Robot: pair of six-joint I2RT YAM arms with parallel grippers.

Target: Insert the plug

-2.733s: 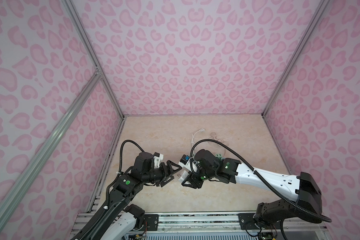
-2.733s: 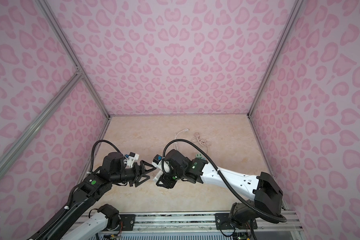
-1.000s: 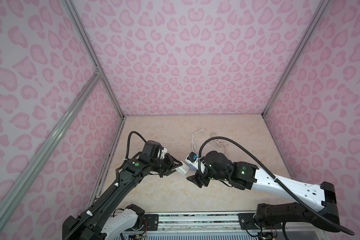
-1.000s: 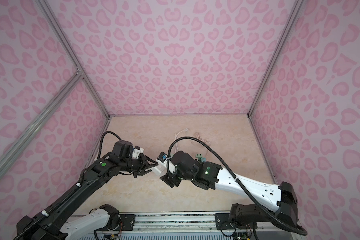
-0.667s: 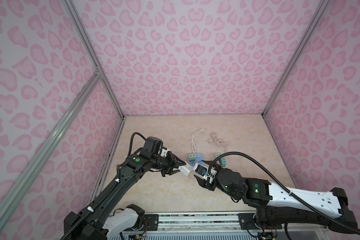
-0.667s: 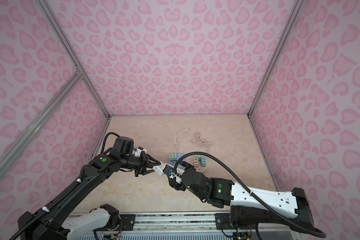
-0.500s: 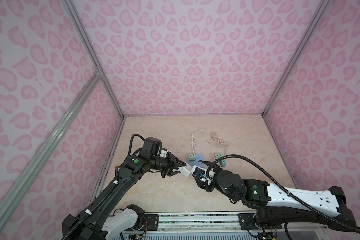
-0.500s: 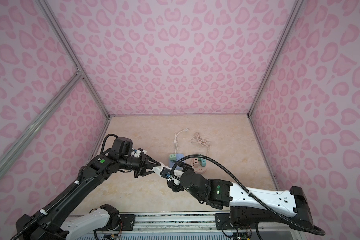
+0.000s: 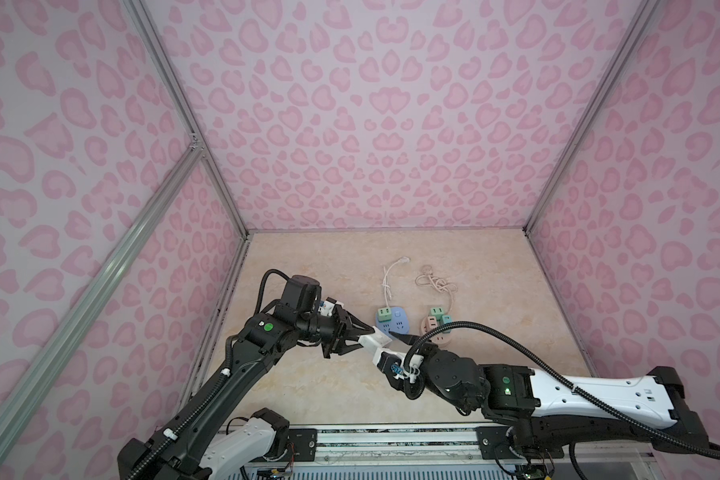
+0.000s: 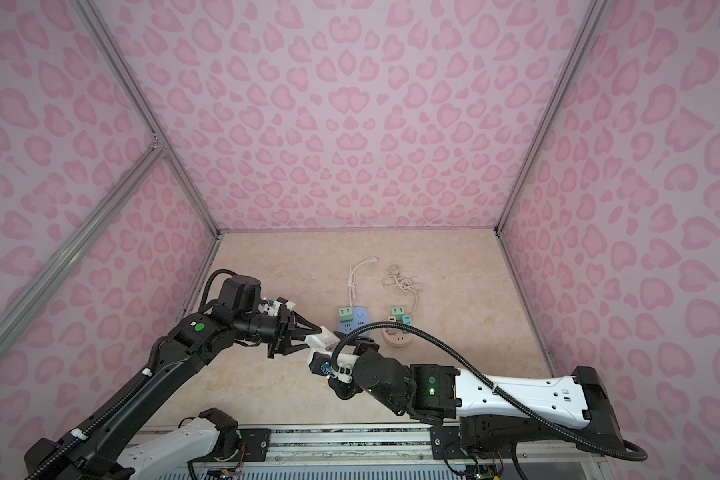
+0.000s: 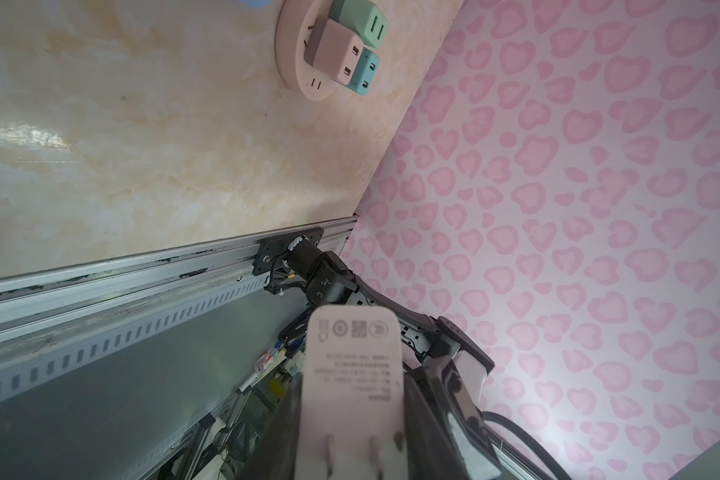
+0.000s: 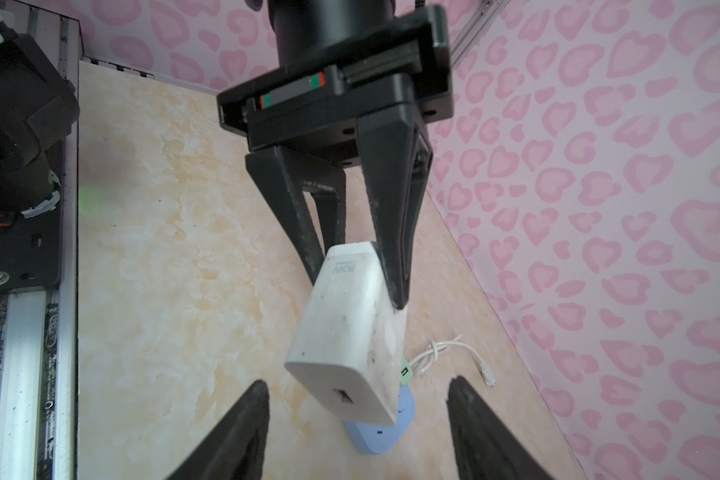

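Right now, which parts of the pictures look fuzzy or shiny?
Left wrist view: the white plug sits so near the lens that its label is fuzzy, and a shiny glare streak lies on the table. Right wrist view: the tips of the right gripper are soft dark blurs, while the plug looks sharper. In both top views: everything is sharp and evenly lit.

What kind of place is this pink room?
Probably a robot test booth: pink patterned walls, a left arm and right arm mounted on a metal rail, and a blue power socket on the tabletop.
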